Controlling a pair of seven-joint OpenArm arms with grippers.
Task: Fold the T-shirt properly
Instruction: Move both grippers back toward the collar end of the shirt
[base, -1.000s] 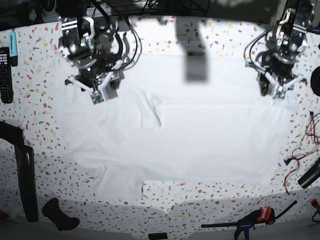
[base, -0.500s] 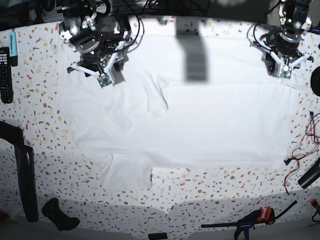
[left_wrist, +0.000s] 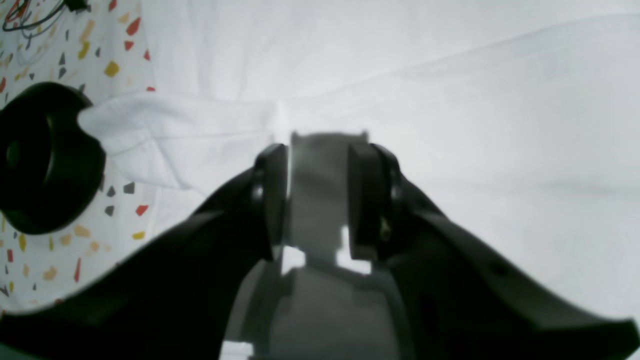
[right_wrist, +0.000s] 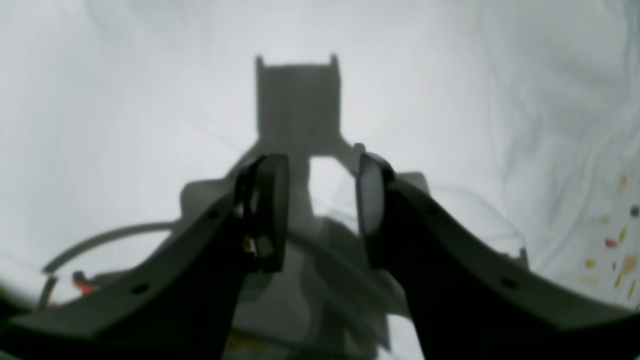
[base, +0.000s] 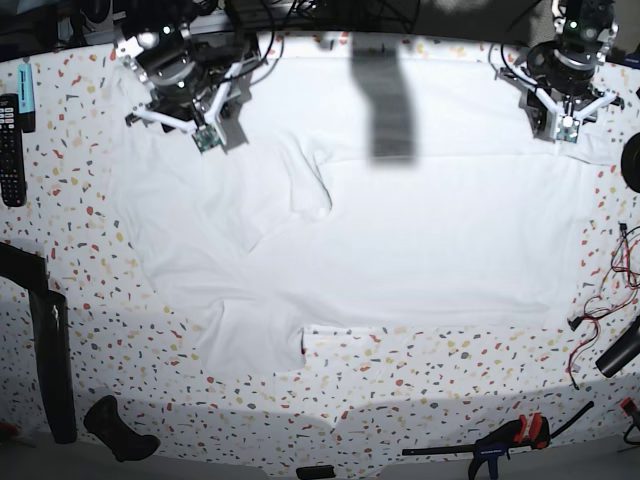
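Jaws (base: 567, 128) drawn back over T-shirt (base: 400, 240)

The whole work area is taken in by the base view from high above, well back, with the table (base: 400, 385) seen nearly straight down and the two arms entering at eleven and one o'clock. In the left wrist view, the white T-shirt (left_wrist: 450, 125) is seen from close by, at a slant, past the left gripper (left_wrist: 317, 200), with a black round object (left_wrist: 45, 155) at nine o'clock. The right wrist view is likewise set close, facing down past the right gripper (right_wrist: 322, 210). The T-shirt is shared by all three views; the black round object is shared by the base view, at three o'clock, and the left wrist view.
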